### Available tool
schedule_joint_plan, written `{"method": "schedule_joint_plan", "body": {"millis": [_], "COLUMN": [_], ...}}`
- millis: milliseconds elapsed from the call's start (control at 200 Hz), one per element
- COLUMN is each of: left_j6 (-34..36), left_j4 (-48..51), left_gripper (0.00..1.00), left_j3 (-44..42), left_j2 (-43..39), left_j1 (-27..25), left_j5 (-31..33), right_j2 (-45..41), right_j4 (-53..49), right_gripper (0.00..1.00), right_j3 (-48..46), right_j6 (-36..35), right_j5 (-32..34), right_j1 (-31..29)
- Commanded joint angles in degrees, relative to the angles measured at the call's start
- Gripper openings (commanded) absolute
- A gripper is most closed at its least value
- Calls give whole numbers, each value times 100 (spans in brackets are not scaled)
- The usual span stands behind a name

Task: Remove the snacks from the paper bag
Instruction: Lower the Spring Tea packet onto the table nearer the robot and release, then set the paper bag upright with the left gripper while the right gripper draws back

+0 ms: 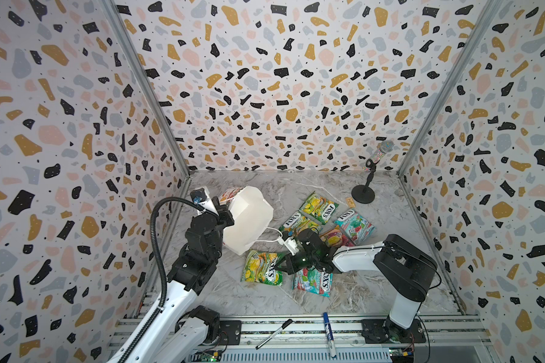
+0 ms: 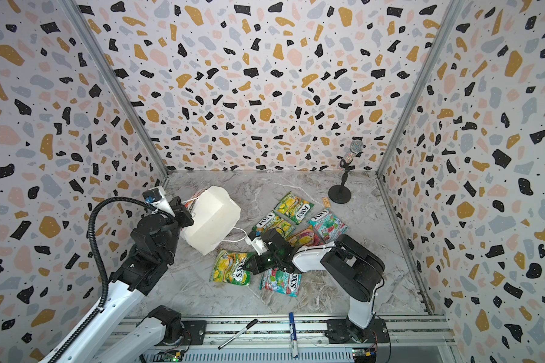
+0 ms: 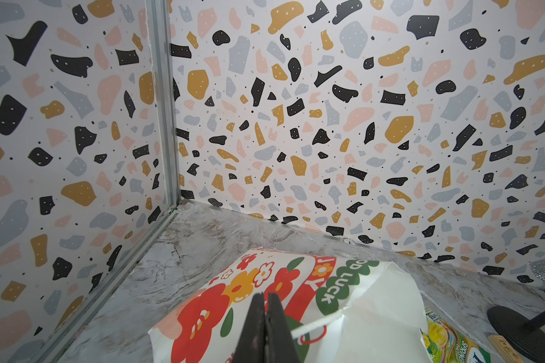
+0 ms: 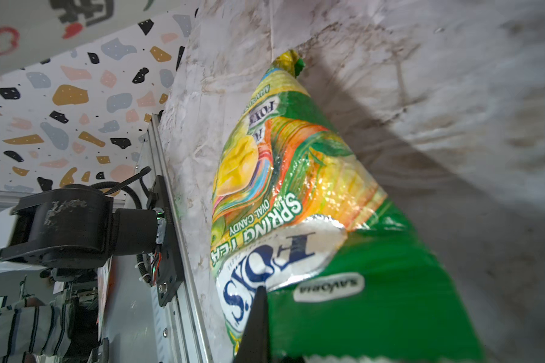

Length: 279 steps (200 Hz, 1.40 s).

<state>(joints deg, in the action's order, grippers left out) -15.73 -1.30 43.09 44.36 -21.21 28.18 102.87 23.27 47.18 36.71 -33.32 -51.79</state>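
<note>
Hanging tipped near the left edge of the surface (image 1: 249, 301), the paper bag (image 1: 249, 220) shows its white underside, with one cord trailing toward the middle. The left fingers (image 3: 265, 303) are pressed together on the other cord. All six snacks (image 1: 318, 207) look to be out of it: four lie bunched right of the middle, and a teal packet (image 1: 312, 281) lies nearer the front edge. The sixth, a green-yellow packet (image 1: 260, 267), sits just in front of the bag, and the right fingers (image 4: 260, 301) are clamped on its corner. It stretches straight away from those fingers toward the left edge, so the right arm is nearer and, I judge, need only let go
</note>
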Motion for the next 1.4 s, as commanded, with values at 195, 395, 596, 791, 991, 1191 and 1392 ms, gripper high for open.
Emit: {"method": "schedule_joint_plan", "body": {"millis": [195,395,596,791,991,1191,1392], "left_j6": [-1,-9,-42,-399,-551,-718,-862], "left_j4": [-211,-204,-242,-430,-287,-492,-503], "left_gripper": [0,0,0,0,0,0,0], "left_j3": [-46,-46,-14,164,807,1121,1514], "left_j2": [-54,-63,-29,104,687,1128,1655], "left_j1": [29,27,23,29,25,28,28], "left_j5": [40,17,-239,-694,-1202,-1425,-1891], "right_j2": [-654,-784,-1308,-1847,-2389,-2821,-3125], "right_j4": [-1028,-1478,-1861,-2209,-2444,-2643,-2810], "right_gripper": [0,20,45,53,54,54,54], "right_j3": [-85,18,28,74,-11,-144,-242], "right_j6": [-420,-506,-645,-743,-770,-762,-788], "right_j5": [756,1057,1895,2296,2205,2188,2195], "right_j1": [156,154,117,247,665,1066,1320]}}
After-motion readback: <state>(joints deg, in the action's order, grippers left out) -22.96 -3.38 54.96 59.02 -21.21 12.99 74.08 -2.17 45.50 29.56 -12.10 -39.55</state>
